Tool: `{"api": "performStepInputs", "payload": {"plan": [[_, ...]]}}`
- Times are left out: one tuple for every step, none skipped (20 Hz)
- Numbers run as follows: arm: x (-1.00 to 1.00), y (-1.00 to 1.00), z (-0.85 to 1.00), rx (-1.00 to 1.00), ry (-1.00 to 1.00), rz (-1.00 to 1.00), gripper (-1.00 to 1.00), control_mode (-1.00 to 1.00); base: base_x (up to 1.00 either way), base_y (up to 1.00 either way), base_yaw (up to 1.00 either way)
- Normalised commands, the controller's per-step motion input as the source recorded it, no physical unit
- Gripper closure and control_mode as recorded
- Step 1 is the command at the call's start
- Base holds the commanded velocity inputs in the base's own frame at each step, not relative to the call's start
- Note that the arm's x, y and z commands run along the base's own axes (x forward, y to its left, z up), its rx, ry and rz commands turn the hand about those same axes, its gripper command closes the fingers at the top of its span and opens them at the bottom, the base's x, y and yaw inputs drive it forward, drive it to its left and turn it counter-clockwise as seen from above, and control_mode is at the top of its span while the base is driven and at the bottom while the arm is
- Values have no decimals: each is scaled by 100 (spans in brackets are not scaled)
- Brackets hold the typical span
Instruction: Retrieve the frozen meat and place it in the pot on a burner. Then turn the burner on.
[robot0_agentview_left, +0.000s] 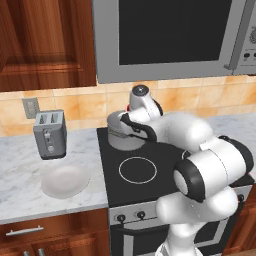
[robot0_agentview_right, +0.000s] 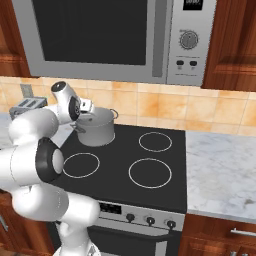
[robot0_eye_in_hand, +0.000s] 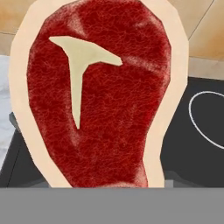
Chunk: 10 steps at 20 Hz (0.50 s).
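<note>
In the hand view the steak (robot0_eye_in_hand: 100, 96) stands lengthwise up the picture, broad end at the top, narrowing downward — red, grainy flesh with a pale T-shaped bone and a tan fat rim. Its lower end is cut off by the picture's bottom band, which is the gripper itself, shut on the steak. The gripper (robot0_agentview_right: 86, 106) hangs over the grey metal pot (robot0_agentview_right: 97, 129) on the black stove (robot0_agentview_right: 150, 150).

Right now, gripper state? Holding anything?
Gripper: shut on the frozen meat, which fills the hand view close up; the hand sits over the pot on the stove's back left burner.
</note>
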Motion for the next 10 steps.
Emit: {"api": "performStepInputs", "payload": {"plan": [[28,-1,-22,0,14,0,100,-100,0,0,0],[26,-1,-20,0,14,0,100,-100,0,0,0],[28,0,-16,0,12,0,100,-100,0,0,0],[28,0,-5,0,8,0,100,-100,0,0,0],[20,0,-1,2,1,3,100,-100,0,0,0],[23,0,-4,2,0,3,100,-100,0,0,0],[21,0,-3,0,0,2,100,-100,0,0,0],[21,0,-6,0,0,2,100,-100,0,0,0],[20,0,-8,0,0,2,100,-100,0,0,0],[21,0,-7,0,0,2,100,-100,0,0,0]]}}
